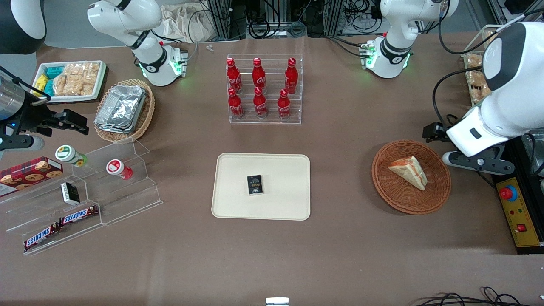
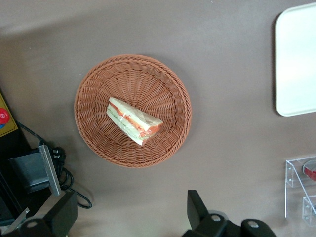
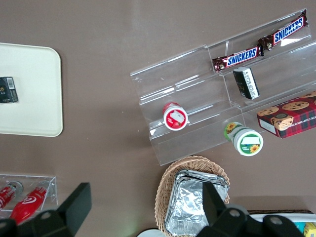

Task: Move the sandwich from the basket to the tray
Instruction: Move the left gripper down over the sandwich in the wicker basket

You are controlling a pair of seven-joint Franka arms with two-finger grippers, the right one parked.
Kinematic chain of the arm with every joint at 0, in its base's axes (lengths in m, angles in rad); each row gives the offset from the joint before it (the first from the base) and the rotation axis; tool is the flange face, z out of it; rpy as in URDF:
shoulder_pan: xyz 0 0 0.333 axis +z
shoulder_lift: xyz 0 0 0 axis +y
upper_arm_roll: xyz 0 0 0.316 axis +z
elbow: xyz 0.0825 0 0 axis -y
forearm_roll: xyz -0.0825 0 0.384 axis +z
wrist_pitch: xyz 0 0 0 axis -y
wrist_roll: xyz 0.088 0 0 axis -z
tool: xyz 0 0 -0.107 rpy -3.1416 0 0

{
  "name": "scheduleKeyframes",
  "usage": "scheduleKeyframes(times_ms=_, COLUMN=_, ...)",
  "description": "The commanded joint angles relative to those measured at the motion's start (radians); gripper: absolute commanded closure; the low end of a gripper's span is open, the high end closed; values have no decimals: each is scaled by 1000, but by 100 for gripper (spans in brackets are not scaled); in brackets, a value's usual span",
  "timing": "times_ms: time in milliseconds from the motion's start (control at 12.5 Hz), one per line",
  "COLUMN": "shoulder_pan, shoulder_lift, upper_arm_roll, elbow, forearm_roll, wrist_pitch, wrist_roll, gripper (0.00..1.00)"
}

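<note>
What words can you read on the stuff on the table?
"SNICKERS": on both chocolate bars on the clear stepped stand.
Small black packet on the tray: print too small to read.
Red bottles: white script too small to read.
Cookie box: no readable words.
The gripper hangs above the table beside the basket.

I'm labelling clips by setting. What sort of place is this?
Probably a robotics lab staging a snack shop: Franka arms on a brown table, acrylic racks of cola bottles, cables. The gripper hovers beside the basket holding the sandwich.
</note>
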Motion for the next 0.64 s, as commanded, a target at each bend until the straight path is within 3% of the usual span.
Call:
scheduleKeyframes(times_ms=0, shoulder_pan=-9, shoulder_lift=20, upper_arm_roll=15, elbow=43, forearm_roll=-26, wrist_pitch=-4, wrist_roll=-30, gripper=0)
scheduleKeyframes(times_ms=240, shoulder_pan=-8, shoulder_lift=51, upper_arm_roll=18, elbow=43, forearm_roll=-9, wrist_pitch=-4, wrist_roll=-92, gripper=0)
scheduleKeyframes(times_ms=320, shoulder_pan=1, shoulder_lift=54, upper_arm_roll=31, elbow=33, forearm_roll=-24, wrist_pitch=-1, wrist_roll=-213, gripper=0)
scheduleKeyframes(times_ms=560, shoulder_pan=28, shoulder_lift=22, upper_arm_roll=38, elbow=-142, forearm_roll=-20, wrist_pitch=161, wrist_roll=-346, gripper=0)
